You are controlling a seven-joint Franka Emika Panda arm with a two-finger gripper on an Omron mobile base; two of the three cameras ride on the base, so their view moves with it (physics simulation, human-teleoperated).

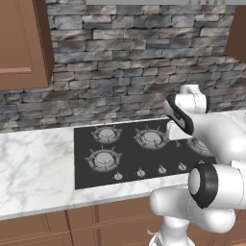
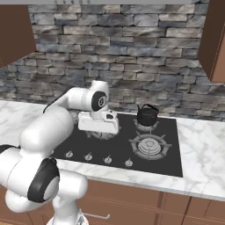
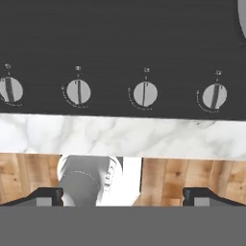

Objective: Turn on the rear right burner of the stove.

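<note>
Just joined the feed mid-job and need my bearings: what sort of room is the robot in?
A kitchen, rendered. A black stove sits in a marble counter, a kettle stands on a rear burner, and wooden cabinets flank a stone wall.

Black kettle (image 2: 147, 115), white marble counter (image 1: 33, 168), stone wall (image 2: 123, 52)

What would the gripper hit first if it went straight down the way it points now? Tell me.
Judging by the hand view, the gripper points down at the front strip of the stove, so it would probably meet the row of knobs or the marble counter edge first. Depth is unclear.
</note>
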